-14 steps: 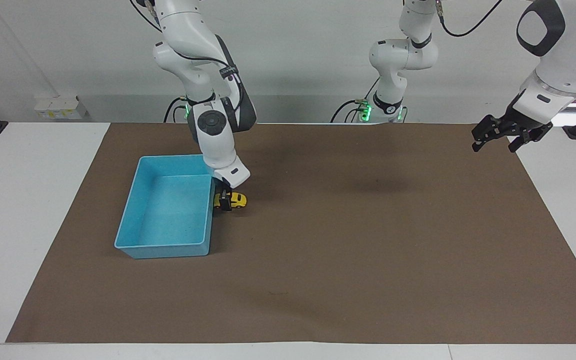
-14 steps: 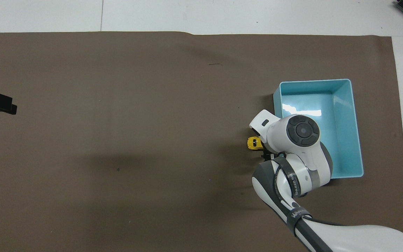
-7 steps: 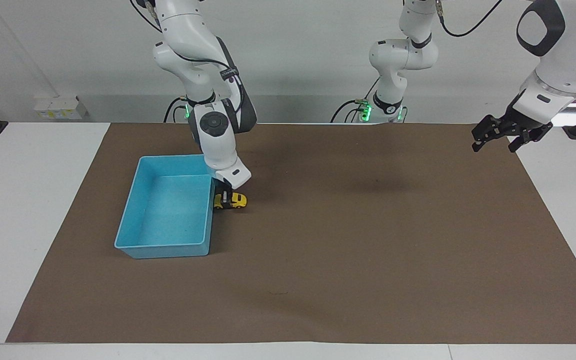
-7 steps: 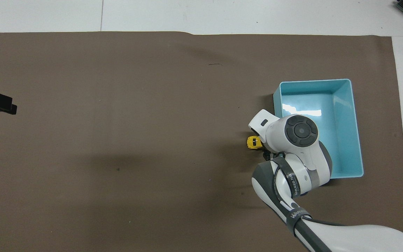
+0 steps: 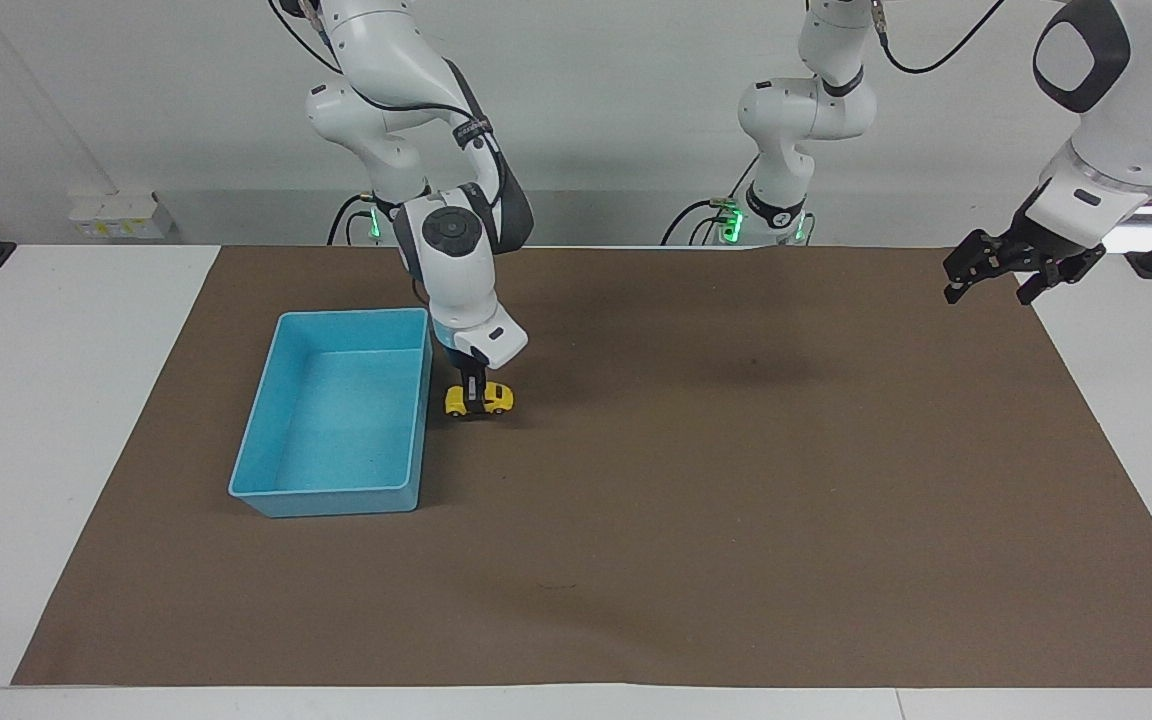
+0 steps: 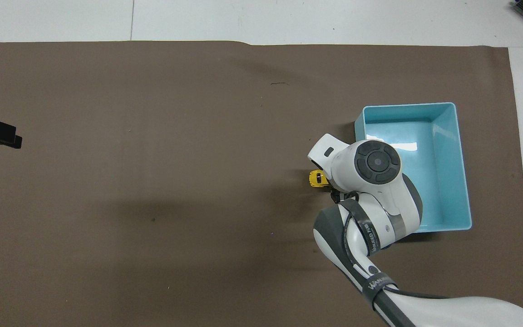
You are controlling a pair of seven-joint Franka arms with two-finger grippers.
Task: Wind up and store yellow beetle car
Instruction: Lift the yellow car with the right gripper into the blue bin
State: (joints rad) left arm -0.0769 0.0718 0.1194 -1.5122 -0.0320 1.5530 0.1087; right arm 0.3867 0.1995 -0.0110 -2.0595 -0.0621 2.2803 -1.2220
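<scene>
Right gripper clamped around yellow beetle car beside blue bin

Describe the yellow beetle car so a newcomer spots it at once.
Find the blue bin on the brown mat, toward the right arm's end. Beside it sits the yellow beetle car, in the right claw. It is tiny, rounded and the only yellow thing.

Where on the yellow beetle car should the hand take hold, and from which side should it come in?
Grip the yellow beetle car across its body sides at the middle, coming straight down from above. It is held wheels down just above the mat beside the blue bin, so the flanks are the flattest faces and the rounded roof would slip. The right hand already holds it that way; the left hand waits.
</scene>
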